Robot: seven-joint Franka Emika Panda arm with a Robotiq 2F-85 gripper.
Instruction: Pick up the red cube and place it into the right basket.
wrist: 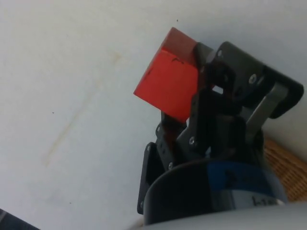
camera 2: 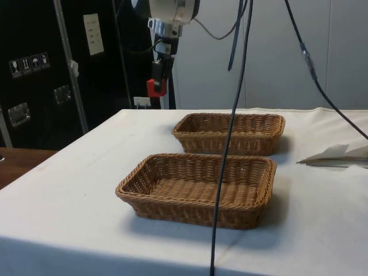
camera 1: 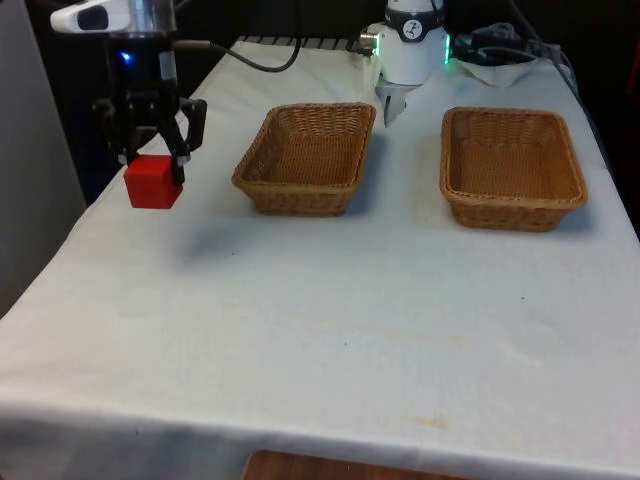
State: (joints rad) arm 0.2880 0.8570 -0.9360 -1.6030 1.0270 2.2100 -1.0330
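Table wears a white cloth, mostly smooth, a few faint yellowish stains and creases toward the near edge. A strip of brown wood shows below the cloth's near hem. Side view: dark cabinets with small labels and metal latches behind, pale wall panels further along. Black cables hang down across that view. Some crumpled white sheet lies on the cloth past the baskets.

Arm comes down over the table corner on the front view's left, wrist roughly vertical, gripper pointing down. It's clenched on the red cube, which hangs clear of the cloth with its shadow falling beside it. In the wrist view the cube sits skewed between the black fingers, held by one end, most of the block sticking out past the tips. Side view has the cube well above table level, beyond the far basket.

Two rectangular wicker baskets, tan woven cane, rolled rims, flared walls. Left basket is near the cube but apart from it; right basket is well apart, across the table. Both look bare inside, though the near walls hide a bit of each floor.

Cube: matte red, sharp edges, tiny dark scuffs on one face.
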